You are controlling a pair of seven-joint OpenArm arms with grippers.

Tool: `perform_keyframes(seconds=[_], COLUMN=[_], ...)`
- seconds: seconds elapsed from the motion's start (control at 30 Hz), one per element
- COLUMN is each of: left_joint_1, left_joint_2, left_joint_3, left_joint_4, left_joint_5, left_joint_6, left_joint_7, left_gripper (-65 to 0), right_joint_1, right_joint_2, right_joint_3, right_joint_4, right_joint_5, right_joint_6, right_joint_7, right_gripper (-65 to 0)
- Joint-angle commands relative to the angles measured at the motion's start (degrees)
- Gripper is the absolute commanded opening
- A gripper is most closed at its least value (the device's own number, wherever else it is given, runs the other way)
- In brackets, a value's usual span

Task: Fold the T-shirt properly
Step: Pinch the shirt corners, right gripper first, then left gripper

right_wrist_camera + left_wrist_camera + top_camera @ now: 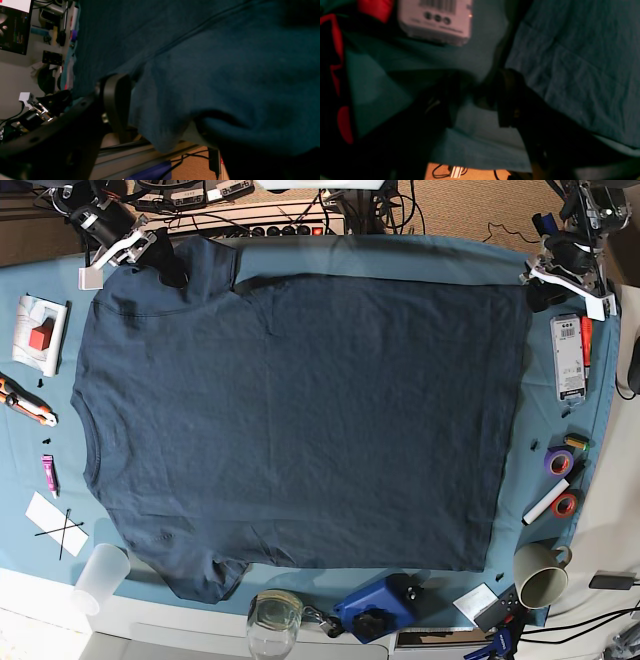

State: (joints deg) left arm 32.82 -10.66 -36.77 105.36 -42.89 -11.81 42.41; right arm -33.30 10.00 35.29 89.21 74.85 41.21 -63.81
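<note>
Teal cloth covers the surface (400,255), with the T-shirt (300,420) laid flat across it, collar toward the base view's left. At the far sleeve corner the right hand (150,248) is spread wide with navy cloth between the jaws. The left hand (548,280) sits just beside the far hem corner, gaping, nothing held. Both corners probably should be pinched evenly so the fold stays square.

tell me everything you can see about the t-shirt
The T-shirt is plain dark navy, cotton-looking and short-sleeved. It lies spread flat and unfolded on the teal tablecloth, covering most of it, collar toward the base view's left, hem toward its right. Light wrinkles cross the body. One sleeve lies at the top left, the other at the bottom left, slightly rumpled. The right tool sits at the top-left sleeve, its open fingers around the fabric edge in the right wrist view.
</note>
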Motion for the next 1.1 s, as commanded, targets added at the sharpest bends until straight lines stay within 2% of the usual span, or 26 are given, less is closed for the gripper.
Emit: perform_keyframes(seconds=[0.0,0.17,0.23,0.33,0.43,0.83,0.93,1.0,1.07], left_joint_1=[0.37,0.33,0.37,0.33,0.33,-3.37,-4.15,-4.31,-4.24], left_joint_2=[-0.63,-0.46,-0.48,-0.46,-0.46,2.78,2.71,2.69,2.69], left_joint_3=[-0.26,-0.11,-0.11,-0.11,-0.11,1.20,4.17,4.68,4.61], left_joint_4=[0.83,-1.51,-2.89,-4.09,-5.03,-5.25,-5.25,-5.22,-5.22], left_joint_5=[-0.31,-0.85,-3.67,-10.23,-13.73,-14.53,-11.04,-8.63,-8.52], left_joint_6=[-0.04,-0.09,-0.79,-3.54,-4.79,-4.79,-4.72,-3.45,-1.09], left_joint_7=[-0.04,2.21,3.23,7.69,8.20,8.48,8.57,8.59,8.59], left_gripper=[-39.4,-39.4,-39.4,-39.4,-39.4,-39.4,-39.4,-39.5,-42.5], right_joint_1=[-0.83,-0.85,-0.83,-0.85,-0.83,-0.83,-0.83,-0.85,-0.85], right_joint_2=[0.33,0.33,0.33,0.33,0.33,0.35,0.35,0.35,0.35], right_joint_3=[0.07,0.07,0.07,0.07,0.07,0.07,0.04,0.07,0.07], right_joint_4=[-0.07,-0.07,-0.07,-0.07,-0.07,-0.07,-0.07,-0.07,-0.07], right_joint_5=[-4.42,-4.42,-4.39,-4.39,-4.39,-4.33,-4.31,-4.31,-4.28], right_joint_6=[-1.21,-1.21,-1.21,-1.21,-1.21,-1.21,-1.21,-1.21,-1.21], right_joint_7=[-3.65,-3.65,-3.65,-3.67,-3.63,-3.63,-3.54,-3.39,-3.06], right_gripper=[-26.9,-26.9,-26.9,-26.9,-26.9,-26.9,-26.9,-26.9,-26.9])
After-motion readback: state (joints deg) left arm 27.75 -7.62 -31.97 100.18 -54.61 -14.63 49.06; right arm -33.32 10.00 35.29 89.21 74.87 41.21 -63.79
